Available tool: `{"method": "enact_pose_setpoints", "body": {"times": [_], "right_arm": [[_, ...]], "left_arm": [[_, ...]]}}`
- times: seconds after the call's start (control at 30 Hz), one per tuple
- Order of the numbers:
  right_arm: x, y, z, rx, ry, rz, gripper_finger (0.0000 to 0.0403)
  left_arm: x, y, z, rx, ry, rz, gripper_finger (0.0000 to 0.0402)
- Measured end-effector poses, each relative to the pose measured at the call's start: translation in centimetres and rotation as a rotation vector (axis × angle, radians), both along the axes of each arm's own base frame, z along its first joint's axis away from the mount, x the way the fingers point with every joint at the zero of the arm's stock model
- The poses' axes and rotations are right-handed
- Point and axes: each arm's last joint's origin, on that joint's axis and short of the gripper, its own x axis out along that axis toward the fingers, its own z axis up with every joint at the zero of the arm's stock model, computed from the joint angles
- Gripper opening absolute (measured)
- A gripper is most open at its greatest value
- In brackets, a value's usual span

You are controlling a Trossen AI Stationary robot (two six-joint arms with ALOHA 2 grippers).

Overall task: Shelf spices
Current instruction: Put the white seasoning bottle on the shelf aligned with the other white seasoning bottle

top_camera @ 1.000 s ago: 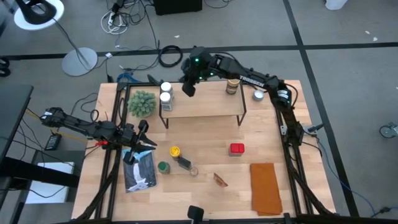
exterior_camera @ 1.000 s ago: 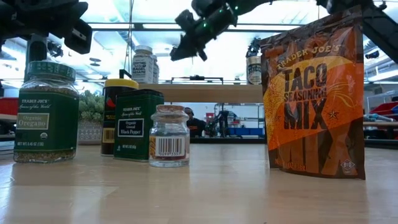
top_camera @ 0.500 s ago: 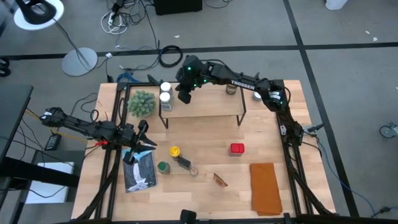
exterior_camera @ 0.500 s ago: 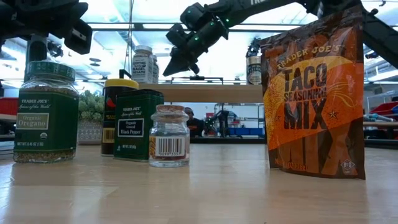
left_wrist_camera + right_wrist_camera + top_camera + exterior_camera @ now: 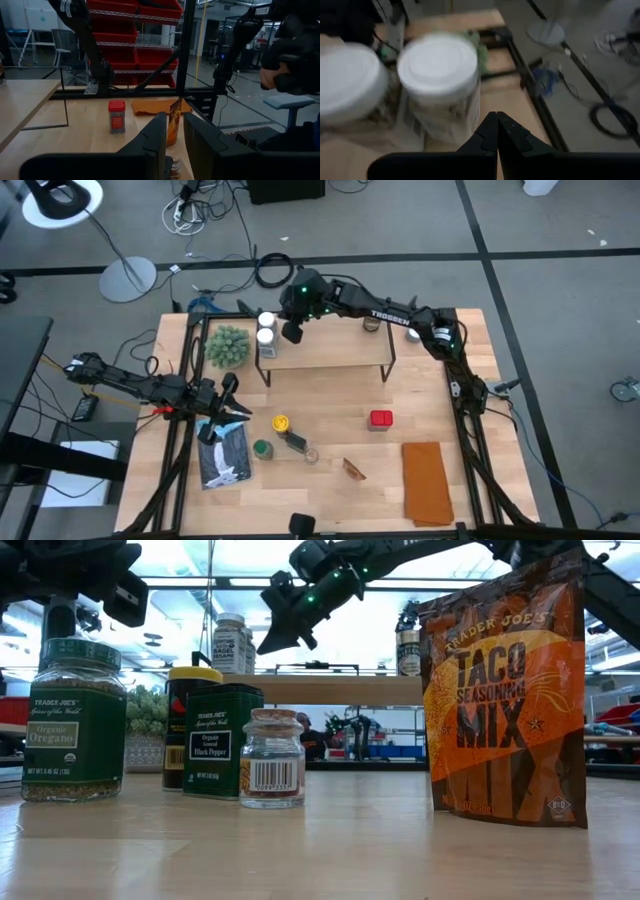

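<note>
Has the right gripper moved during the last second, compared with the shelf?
Yes. In the high view the right gripper, shut, has shifted along the shelf toward the two white-lidded jars.

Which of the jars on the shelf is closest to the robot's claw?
The rear white-lidded jar, directly beside the shut right gripper; its twin sits in front, the dark-lidded jar far off.

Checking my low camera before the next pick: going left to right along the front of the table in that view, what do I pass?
Oregano jar → yellow-lidded bottle → black pepper tin → small clear jar → taco seasoning packet.
</note>
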Motion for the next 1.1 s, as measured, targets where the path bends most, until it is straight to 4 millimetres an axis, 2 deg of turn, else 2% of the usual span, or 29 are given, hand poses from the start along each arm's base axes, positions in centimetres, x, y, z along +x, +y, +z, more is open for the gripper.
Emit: {"method": "enact_pose_setpoints", "body": {"times": [0.13, 0.27, 0.5, 0.67, 1.1], "right_arm": [[-0.3, 0.2, -0.5, 0.050, 0.055, -0.035, 0.0000], [-0.3, 0.5, -0.5, 0.124, 0.035, 0.058, 0.0000], [0.4, 0.6, 0.3, 0.026, -0.042, 0.067, 0.0000], [0.6, 0.4, 0.8, -0.066, -0.071, -0.024, 0.0000], [0.7, 0.7, 0.6, -0.050, -0.059, -0.025, 0.0000]], "left_arm": [[0.0, 0.0, 0.0, 0.000, 0.001, 0.000, 0.0069], [0.0, 0.0, 0.0, 0.001, 0.001, 0.000, 0.0069], [0.0, 0.0, 0.0, -0.001, -0.003, 0.000, 0.0069], [0.0, 0.0, 0.0, -0.001, -0.003, 0.000, 0.0069], [0.0, 0.0, 0.0, -0.001, -0.002, 0.000, 0.0069]]}}
